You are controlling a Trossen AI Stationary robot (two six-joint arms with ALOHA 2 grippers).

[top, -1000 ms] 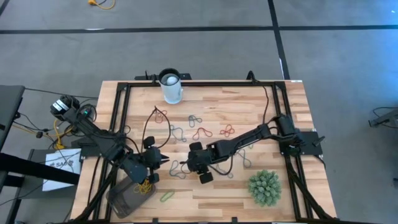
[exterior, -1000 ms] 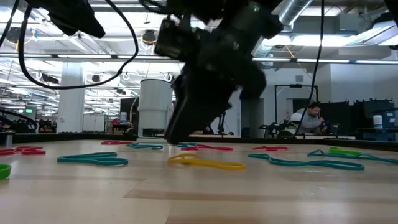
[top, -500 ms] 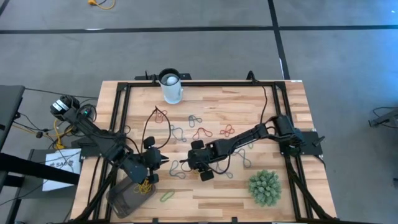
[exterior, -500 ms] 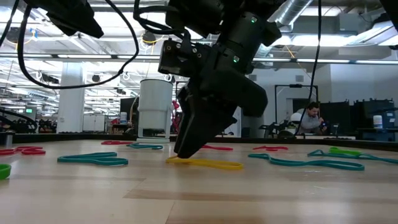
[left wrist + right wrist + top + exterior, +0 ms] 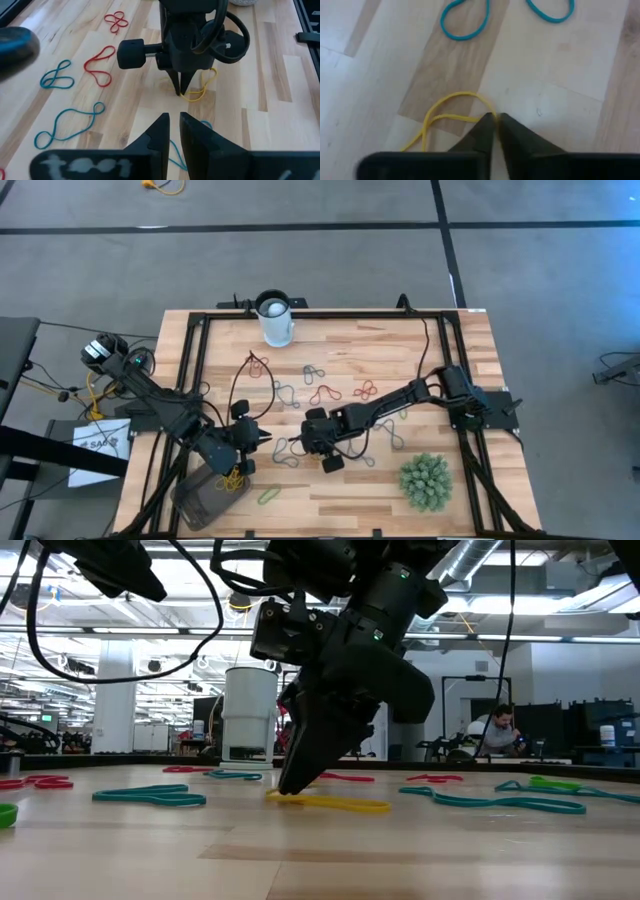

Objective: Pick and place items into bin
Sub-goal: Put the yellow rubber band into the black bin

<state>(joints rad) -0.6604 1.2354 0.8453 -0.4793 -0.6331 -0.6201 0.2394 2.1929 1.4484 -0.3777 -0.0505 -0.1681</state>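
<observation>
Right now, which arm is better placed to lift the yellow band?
The right gripper: its fingertips are down on the yellow band and nearly closed. The left gripper hovers near the bin.

You get bright, even overhead light with soft shadows; ceiling lamps (image 5: 560, 602) glare in the low view, and your wrist views blur up close.

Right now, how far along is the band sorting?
Done: a few yellow bands already lie in the bin, under the left gripper. In hand: the right gripper is pinching a yellow band on the table. Left: many red, teal and green bands scattered around.
</observation>
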